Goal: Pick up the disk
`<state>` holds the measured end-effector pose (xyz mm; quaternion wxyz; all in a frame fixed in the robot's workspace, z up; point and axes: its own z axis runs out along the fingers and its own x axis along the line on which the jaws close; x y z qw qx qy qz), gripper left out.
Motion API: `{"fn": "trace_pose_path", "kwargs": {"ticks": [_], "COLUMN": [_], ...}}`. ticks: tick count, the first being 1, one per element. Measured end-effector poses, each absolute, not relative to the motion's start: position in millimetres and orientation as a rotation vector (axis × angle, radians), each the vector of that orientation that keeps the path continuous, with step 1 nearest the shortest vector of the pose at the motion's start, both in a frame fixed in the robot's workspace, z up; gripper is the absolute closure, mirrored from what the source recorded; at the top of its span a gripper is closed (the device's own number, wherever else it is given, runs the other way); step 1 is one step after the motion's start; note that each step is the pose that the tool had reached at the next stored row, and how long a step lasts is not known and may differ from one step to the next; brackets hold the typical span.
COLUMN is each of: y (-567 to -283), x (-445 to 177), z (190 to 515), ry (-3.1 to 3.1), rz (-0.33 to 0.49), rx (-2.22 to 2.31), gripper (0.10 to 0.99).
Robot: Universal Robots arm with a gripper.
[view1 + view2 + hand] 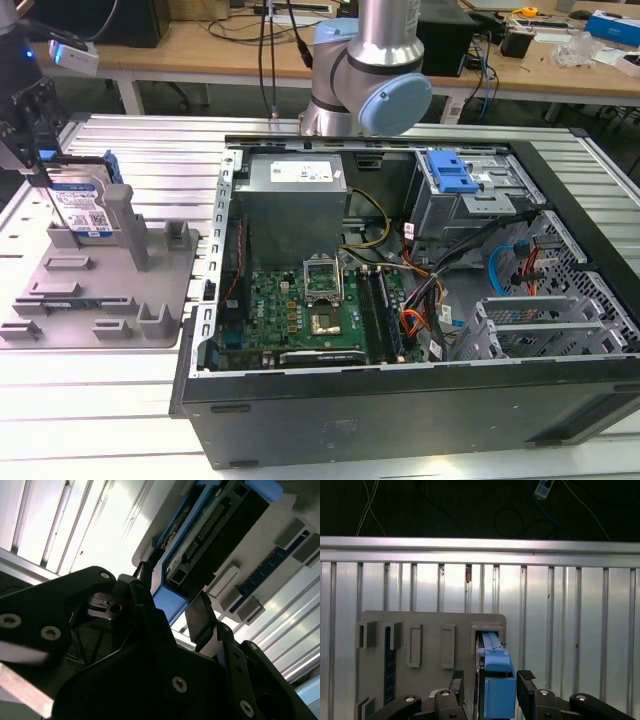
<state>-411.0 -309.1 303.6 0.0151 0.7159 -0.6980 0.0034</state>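
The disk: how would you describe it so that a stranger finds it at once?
At the exterior view's left of the open computer case lies a grey tray. The disk stands on edge at its far end, under the gripper. Unlike the grey posts beside it, it is silver metal with a white-and-blue label and blue side rails.

The table [100,420] is a ribbed aluminium top, with pale slats running side to side and dark grooves between them. Two things sit straight on it. Toward the exterior view's left lies a flat grey plastic tray [110,290] with upright posts and slots. Just beside it, on the exterior view's right, a big black computer case [400,420] lies on its side with the panel off, taking up most of the surface. In the first wrist view the slats run past the tray to a raised edge rail [480,542].
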Motion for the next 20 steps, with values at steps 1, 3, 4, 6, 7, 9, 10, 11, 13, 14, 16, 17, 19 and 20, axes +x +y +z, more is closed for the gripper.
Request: {"fn": "trace_pose_path", "kwargs": {"ticks": [1, 3, 4, 6, 7, 9, 10, 11, 13, 14, 16, 17, 19, 20], "y": [-309.1, -309.1, -309.1, -309.1, -309.1, -309.1, -309.1, -309.1, -309.1, -309.1, -309.1, -309.1, -309.1, -309.1], "x": [-410.9, -411.0, -411.0, -411.0, -411.0, -411.0, -411.0, -411.0, -411.0, -411.0, -411.0, -411.0, -411.0, -411.0], "z": [303.3, 302.5, 301.8, 300.9, 300.5, 300.0, 299.7, 299.4, 298.9, 298.7, 298.2, 297.9, 297.7, 297.7], "ry": [-2.172, -2.172, -2.172, -2.172, -2.172, -2.172, -2.172, -2.172, -2.172, -2.172, -2.172, -2.172, -2.172, -2.172], "rz": [0.011, 0.010, 0.010, 0.010, 0.010, 0.010, 0.010, 0.010, 0.010, 0.010, 0.010, 0.010, 0.010, 0.010], "rx": [2.228, 2.228, 2.228, 2.228, 2.228, 2.227, 2.228, 2.228, 2.227, 2.228, 2.228, 2.228, 2.228, 2.228], "gripper": [0.545, 0.545, 0.545, 0.545, 0.545, 0.545, 0.545, 0.545, 0.557, 0.557, 0.631, 0.631, 0.631, 0.631]}}
